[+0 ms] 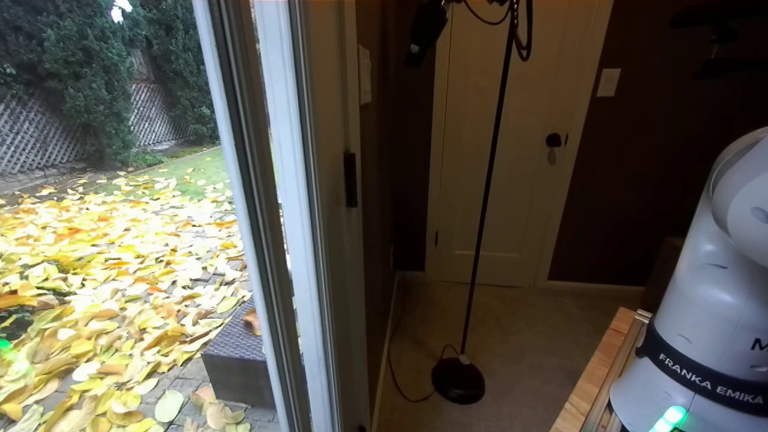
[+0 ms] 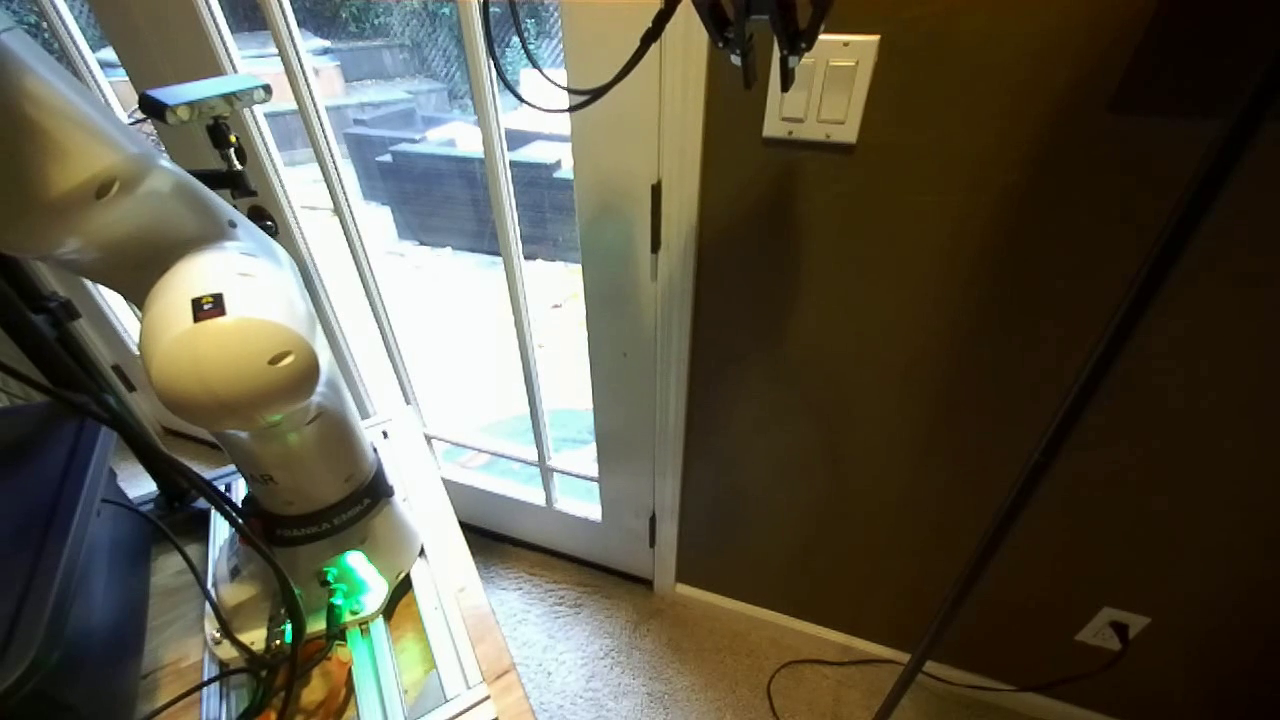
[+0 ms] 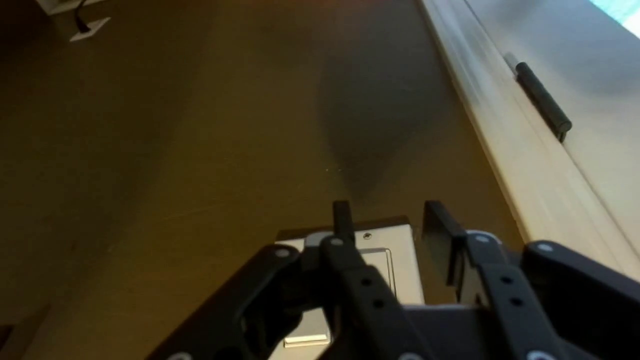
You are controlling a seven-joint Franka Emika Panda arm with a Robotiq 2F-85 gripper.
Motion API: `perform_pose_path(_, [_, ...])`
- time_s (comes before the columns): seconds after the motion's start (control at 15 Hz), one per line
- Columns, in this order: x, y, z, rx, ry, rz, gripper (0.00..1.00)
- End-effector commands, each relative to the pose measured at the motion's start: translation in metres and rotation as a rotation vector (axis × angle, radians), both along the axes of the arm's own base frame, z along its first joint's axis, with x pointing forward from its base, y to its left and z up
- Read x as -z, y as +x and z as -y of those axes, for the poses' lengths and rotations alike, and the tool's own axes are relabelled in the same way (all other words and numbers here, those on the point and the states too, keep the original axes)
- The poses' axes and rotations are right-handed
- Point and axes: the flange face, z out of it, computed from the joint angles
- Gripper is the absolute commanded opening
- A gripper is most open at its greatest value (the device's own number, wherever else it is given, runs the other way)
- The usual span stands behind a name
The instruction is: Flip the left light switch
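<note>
A white wall plate (image 2: 818, 132) with two rocker switches is on the brown wall beside the door frame. The left light switch (image 2: 798, 104) is its rocker nearer the door. In an exterior view the plate shows edge-on as a pale strip (image 1: 365, 75). My gripper (image 2: 767, 82) is open and empty, fingers pointing down in front of the plate. One finger overlaps the left rocker's upper part. In the upside-down wrist view my gripper (image 3: 388, 206) straddles the plate's edge, with the left rocker (image 3: 374, 262) partly hidden behind a finger. I cannot tell whether a finger touches it.
A glazed door (image 2: 620, 400) and its frame (image 3: 520, 150) stand beside the plate. A thin black pole (image 1: 489, 162) rises from a round base. Another white plate (image 1: 608, 82) is by a closed door. A wall outlet (image 2: 1095, 630) with a cord is low down.
</note>
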Motion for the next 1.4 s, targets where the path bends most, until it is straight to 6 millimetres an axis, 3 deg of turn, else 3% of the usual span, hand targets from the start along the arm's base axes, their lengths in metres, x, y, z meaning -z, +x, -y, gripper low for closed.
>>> perform_pose_path(0.0, [0.018, 0.011, -0.002, -0.027, 0.016, 0.012, 0.10])
perform_pose_path(0.13, [0.026, 0.018, -0.007, -0.045, 0.029, 0.032, 0.00])
perform_pose_path(0.47, [0.040, 0.035, -0.025, -0.094, 0.090, 0.089, 0.00])
perform_pose_path(0.73, [0.033, 0.043, -0.035, -0.125, 0.109, 0.147, 0.00])
perform_pose_path(1.33, [0.022, 0.048, -0.024, -0.135, 0.058, 0.160, 0.00])
